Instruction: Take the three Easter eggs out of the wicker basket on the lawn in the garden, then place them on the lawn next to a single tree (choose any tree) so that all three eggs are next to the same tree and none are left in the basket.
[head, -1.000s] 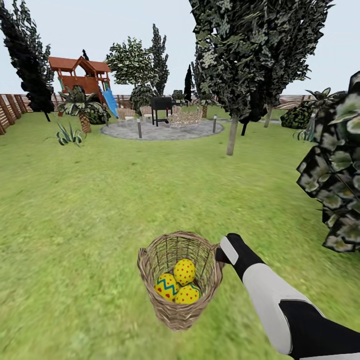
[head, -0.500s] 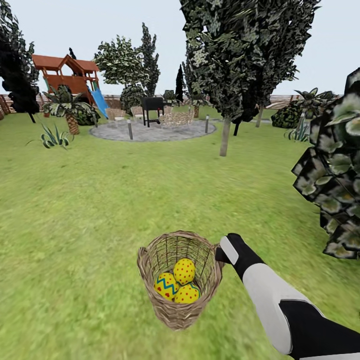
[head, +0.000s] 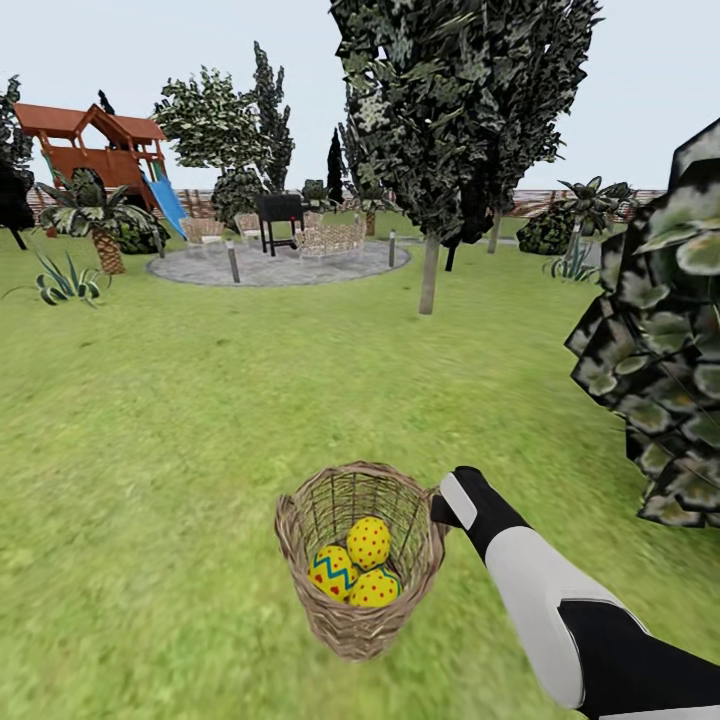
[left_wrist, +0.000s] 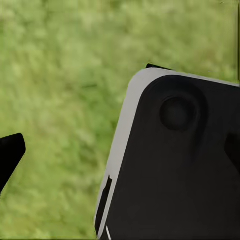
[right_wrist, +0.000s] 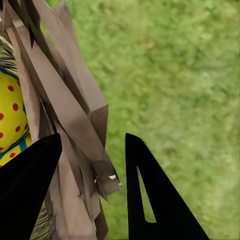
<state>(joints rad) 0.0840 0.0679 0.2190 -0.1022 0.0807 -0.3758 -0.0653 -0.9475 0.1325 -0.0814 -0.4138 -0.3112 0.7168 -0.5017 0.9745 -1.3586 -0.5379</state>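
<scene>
I have the right gripper (head: 437, 508) clamped on the basket (head: 358, 555) rim at its 3 o'clock side, basket lifted over the grass (head: 180, 420). Three eggs (head: 357, 572) sit inside (one with a blue zigzag). Tree (head: 429, 272) at 12 o'clock, well apart. Left gripper (left_wrist: 10, 156): can't tell.

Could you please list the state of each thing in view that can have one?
wicker basket: upright, carried off the grass by its side, all eggs inside.
Easter eggs: three, lying together in the basket's bottom.
right gripper: closed on the basket's rim and handle.
left gripper: one fingertip shows over grass; open or shut unclear.
tree: standing ahead on the lawn, no eggs beside it.
</scene>
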